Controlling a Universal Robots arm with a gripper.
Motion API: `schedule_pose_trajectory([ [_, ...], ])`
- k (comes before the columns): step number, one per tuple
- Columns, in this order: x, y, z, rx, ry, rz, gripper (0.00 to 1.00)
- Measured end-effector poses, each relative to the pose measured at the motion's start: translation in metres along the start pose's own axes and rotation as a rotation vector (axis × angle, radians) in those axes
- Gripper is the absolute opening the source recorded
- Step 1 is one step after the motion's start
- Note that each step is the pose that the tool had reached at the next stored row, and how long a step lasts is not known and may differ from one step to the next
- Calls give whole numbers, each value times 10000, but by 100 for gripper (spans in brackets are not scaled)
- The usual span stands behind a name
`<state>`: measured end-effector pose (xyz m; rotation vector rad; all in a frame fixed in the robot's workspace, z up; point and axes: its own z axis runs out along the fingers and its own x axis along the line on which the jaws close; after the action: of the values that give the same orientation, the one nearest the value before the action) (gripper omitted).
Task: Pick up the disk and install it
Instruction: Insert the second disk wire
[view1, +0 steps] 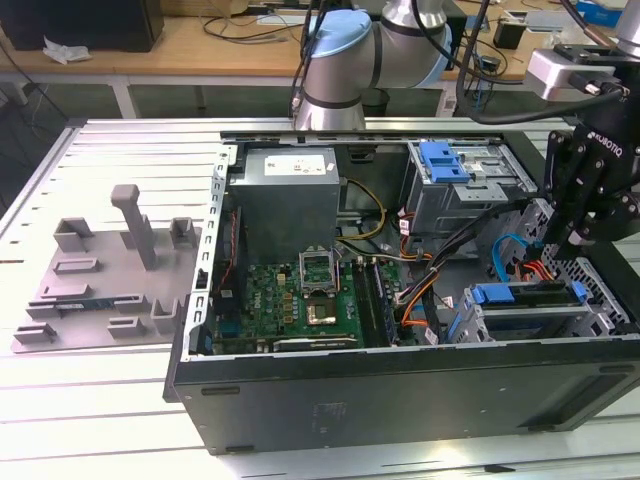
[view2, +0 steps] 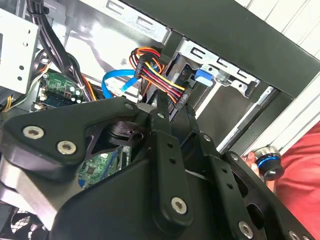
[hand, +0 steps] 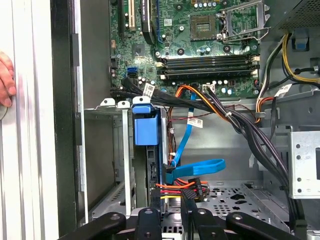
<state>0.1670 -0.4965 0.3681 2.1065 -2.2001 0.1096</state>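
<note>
The disk (view1: 527, 294) stands on edge in the metal drive cage (view1: 600, 310) at the front corner of the open computer case, on the exterior view's right. Its blue bracket shows as a tab (hand: 144, 129) at the cage's mouth in the first wrist view and as a small blue piece (view2: 202, 75) in the second wrist view. My gripper (view1: 568, 242) hangs just above the disk's cabled end, pointing down at it. A red, yellow and black power plug (hand: 192, 190) and a blue data cable (hand: 197, 167) lie right by the gripper (hand: 170, 212) (view2: 175, 117).
Black cable bundles (hand: 240, 125) cross from the motherboard (view1: 300, 295) towards the cage. A second cage with a blue tray (view1: 445, 160) sits at the case's back. A person's hand (hand: 6, 80) rests on the table rail beside the case, and a red sleeve (view2: 300, 180) is close by.
</note>
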Motion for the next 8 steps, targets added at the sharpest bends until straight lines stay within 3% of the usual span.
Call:
schedule_pose_trajectory([
  [8,0,0,0,0,1,0,30],
])
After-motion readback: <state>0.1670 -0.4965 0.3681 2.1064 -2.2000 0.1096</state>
